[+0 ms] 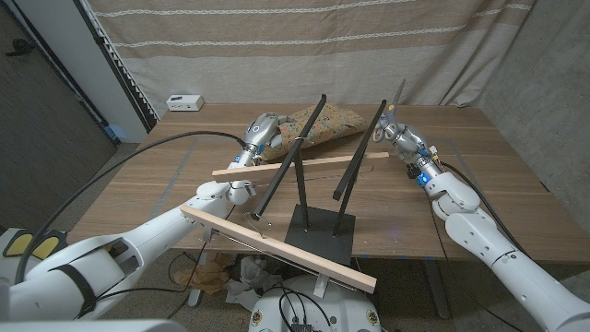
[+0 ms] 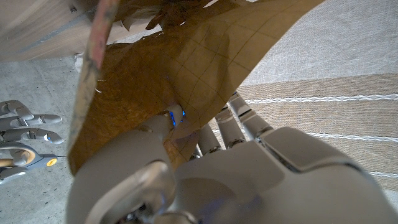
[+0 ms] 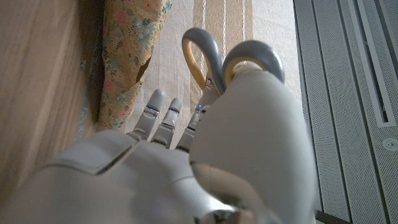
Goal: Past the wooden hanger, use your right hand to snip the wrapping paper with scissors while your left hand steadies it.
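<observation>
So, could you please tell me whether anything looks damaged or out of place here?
The wrapping paper that the left hand grips looks crumpled, with a ragged, torn edge near the table. The right hand holds the scissors clear of it.

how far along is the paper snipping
Done: the right hand holds the grey-handled scissors, raised beyond the wooden hanger rack. In hand: the left hand grips the floral-patterned wrapping paper, seen brown-backed in the left wrist view. Left: the scissors are apart from the paper, so closing in and snipping apparently remain.
</observation>
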Controlling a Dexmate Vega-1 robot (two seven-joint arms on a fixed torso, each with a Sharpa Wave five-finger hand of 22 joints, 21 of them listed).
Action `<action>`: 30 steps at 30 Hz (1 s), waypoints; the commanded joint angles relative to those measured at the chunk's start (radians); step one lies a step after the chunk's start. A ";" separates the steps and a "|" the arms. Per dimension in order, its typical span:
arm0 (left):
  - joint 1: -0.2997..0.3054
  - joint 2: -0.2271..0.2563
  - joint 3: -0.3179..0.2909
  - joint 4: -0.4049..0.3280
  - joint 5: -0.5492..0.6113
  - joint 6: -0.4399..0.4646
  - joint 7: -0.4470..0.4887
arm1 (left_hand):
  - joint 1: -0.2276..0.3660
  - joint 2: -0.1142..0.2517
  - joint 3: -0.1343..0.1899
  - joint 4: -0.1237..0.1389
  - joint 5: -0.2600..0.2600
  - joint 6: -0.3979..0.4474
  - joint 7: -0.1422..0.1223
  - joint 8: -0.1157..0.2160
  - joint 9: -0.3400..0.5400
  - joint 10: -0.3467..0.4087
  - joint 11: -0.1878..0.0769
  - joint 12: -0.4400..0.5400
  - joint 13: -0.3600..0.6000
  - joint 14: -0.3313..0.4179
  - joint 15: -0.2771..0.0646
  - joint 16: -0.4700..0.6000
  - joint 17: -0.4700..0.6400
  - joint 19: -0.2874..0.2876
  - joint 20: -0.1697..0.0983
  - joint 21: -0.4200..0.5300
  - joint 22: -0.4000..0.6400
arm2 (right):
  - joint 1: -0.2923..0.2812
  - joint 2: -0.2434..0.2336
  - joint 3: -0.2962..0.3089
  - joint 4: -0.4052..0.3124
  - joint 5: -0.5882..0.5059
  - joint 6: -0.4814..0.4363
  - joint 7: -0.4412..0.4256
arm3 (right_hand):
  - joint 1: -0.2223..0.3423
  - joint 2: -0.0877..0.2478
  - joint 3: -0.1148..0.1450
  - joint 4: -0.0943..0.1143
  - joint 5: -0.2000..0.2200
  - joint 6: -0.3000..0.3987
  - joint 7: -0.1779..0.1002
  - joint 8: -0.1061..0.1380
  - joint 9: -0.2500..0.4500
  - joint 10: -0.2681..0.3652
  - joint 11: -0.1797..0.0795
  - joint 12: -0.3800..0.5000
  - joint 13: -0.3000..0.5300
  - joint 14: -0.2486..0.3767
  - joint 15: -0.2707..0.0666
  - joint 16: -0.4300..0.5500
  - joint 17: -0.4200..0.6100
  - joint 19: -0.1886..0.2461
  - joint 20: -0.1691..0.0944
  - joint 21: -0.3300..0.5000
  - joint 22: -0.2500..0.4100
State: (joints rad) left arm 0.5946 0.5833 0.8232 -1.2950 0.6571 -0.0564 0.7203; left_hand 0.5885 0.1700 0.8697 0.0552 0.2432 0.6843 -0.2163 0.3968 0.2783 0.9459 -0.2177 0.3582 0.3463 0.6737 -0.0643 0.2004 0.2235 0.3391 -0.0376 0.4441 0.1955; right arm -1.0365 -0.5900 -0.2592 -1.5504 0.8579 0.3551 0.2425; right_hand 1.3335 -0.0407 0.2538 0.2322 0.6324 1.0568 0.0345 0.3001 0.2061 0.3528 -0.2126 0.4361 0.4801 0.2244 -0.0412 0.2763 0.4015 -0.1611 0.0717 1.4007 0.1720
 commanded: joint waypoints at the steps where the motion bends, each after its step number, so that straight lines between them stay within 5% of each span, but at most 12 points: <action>1: -0.007 -0.006 0.004 0.007 0.003 0.000 -0.001 | 0.011 0.000 0.008 0.003 0.001 0.009 -0.003 0.005 0.001 0.011 0.003 0.005 0.002 0.013 -0.167 0.002 0.000 0.004 -0.038 -0.002 0.003 | -0.007 -0.023 -0.002 -0.019 -0.035 -0.040 -0.073 | 0.244 0.229 0.508 -0.404 0.014 -0.275 -0.252 -0.025 -0.006 -0.015 0.000 -0.003 0.006 -0.011 -0.104 -0.006 0.007 0.008 -0.002 -0.014 -0.001; 10: -0.010 -0.006 0.007 0.008 0.004 0.000 -0.005 | 0.013 -0.001 0.009 0.001 0.002 0.013 -0.003 0.004 -0.004 0.012 0.003 0.004 0.003 0.014 -0.168 0.002 0.000 0.005 -0.039 -0.002 0.003 | -0.011 -0.040 -0.004 -0.023 -0.048 -0.048 -0.078 | 0.252 0.226 0.498 -0.404 0.025 -0.372 -0.252 -0.108 -0.016 -0.126 -0.002 -0.042 0.009 -0.078 -0.137 -0.027 0.026 -0.011 0.015 -0.015 0.007; 15: -0.010 -0.005 0.007 0.007 0.003 -0.001 -0.006 | 0.015 0.000 0.009 -0.001 0.002 0.016 -0.003 0.004 -0.006 0.013 0.003 0.005 0.004 0.015 -0.168 0.003 0.000 0.006 -0.040 -0.002 0.003 | -0.010 -0.050 -0.006 -0.026 -0.057 -0.048 -0.076 | 0.250 0.218 0.472 -0.405 0.017 -0.419 -0.253 -0.123 -0.015 -0.181 -0.002 -0.062 0.010 -0.110 -0.127 -0.034 0.037 -0.043 0.021 -0.007 0.012; 22: -0.006 -0.005 0.006 0.004 0.003 0.002 -0.001 | 0.016 0.000 0.010 -0.002 0.003 0.019 -0.003 0.004 -0.009 0.013 0.003 0.004 0.005 0.017 -0.167 0.002 0.000 0.007 -0.039 -0.002 0.003 | -0.025 -0.047 0.001 -0.052 -0.070 -0.050 -0.130 | 0.249 0.217 0.457 -0.406 0.012 -0.444 -0.254 -0.119 -0.014 -0.197 -0.003 -0.065 0.014 -0.135 -0.110 -0.037 0.046 -0.061 0.029 -0.008 0.007; 27: -0.001 -0.002 0.003 -0.002 0.002 0.006 0.000 | 0.018 0.001 0.010 -0.003 0.003 0.020 -0.003 0.003 -0.011 0.013 0.003 0.004 0.006 0.019 -0.169 0.003 0.001 0.007 -0.039 -0.002 0.003 | -0.024 -0.044 0.001 -0.051 -0.065 -0.053 -0.131 | 0.254 0.220 0.461 -0.407 0.017 -0.390 -0.252 -0.097 -0.011 -0.165 -0.003 -0.051 0.015 -0.154 -0.104 -0.039 0.055 -0.043 0.020 -0.015 0.001; 30: 0.002 -0.001 0.002 -0.003 0.002 0.007 0.001 | 0.019 0.001 0.010 -0.004 0.003 0.020 -0.003 0.003 -0.012 0.014 0.003 0.004 0.006 0.019 -0.168 0.003 0.001 0.007 -0.039 -0.003 0.003 | -0.025 -0.036 0.001 -0.053 -0.070 -0.050 -0.151 | 0.264 0.220 0.479 -0.409 0.026 -0.376 -0.253 -0.099 -0.012 -0.157 -0.002 -0.055 0.001 -0.077 -0.112 -0.008 0.059 -0.002 0.004 -0.021 -0.001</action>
State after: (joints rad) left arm 0.5871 0.5787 0.8292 -1.2900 0.6601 -0.0539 0.7162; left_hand 0.5982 0.1716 0.8740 0.0508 0.2432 0.6933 -0.2179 0.3960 0.2644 0.9512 -0.2123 0.3582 0.3507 0.6827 -0.0661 0.2004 0.2236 0.3390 -0.0377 0.4441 0.1956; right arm -1.0555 -0.6342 -0.2622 -1.5922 0.7964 0.3062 0.1316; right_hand 1.3691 -0.0314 0.2541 0.2324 0.6455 0.9845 0.1068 0.1967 0.1934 0.1743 -0.2001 0.3745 0.4897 0.0933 -0.0356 0.2457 0.4555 -0.1749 0.0931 1.3863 0.1719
